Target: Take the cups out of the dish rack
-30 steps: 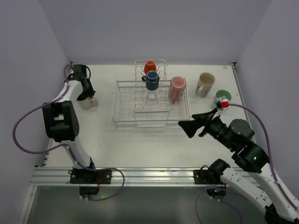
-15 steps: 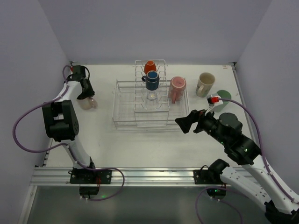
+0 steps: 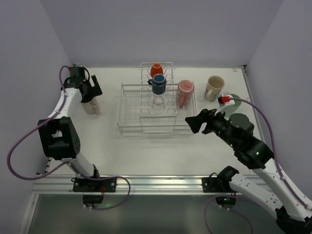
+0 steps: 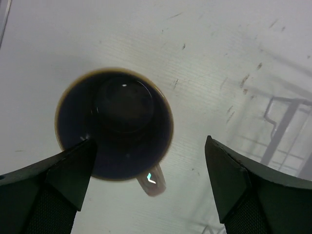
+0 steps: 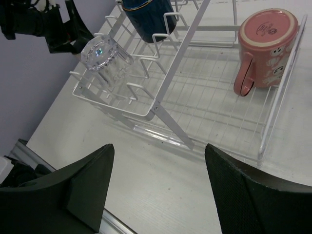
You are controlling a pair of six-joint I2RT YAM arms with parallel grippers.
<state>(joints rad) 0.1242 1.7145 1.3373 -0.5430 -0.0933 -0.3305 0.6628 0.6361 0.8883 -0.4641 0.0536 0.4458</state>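
Note:
The wire dish rack (image 3: 130, 108) (image 5: 229, 109) stands mid-table. Its upright tines carry an orange-red mug (image 3: 156, 69), a dark-blue mug (image 3: 159, 84) (image 5: 146, 17) and a clear glass (image 3: 158, 100) (image 5: 104, 56). A pink mug (image 3: 185, 91) (image 5: 265, 44) lies in its right section. A pale pink cup (image 3: 91, 107) (image 4: 114, 124) stands upright on the table at the far left. My left gripper (image 3: 91, 89) (image 4: 148, 141) hangs open right above it, fingers (image 4: 66, 178) clear of its rim. My right gripper (image 3: 192, 122) (image 5: 158, 146) is open and empty, just off the rack's front right corner.
A cream mug (image 3: 214, 87) stands on the table right of the rack. A green cup (image 3: 234, 99) to its right is partly hidden by my right arm. Side walls close in the table at both ends.
My left gripper has opened off the pale pink cup and lifted away; the cup stays on the table. My right gripper has moved in toward the rack's right end.

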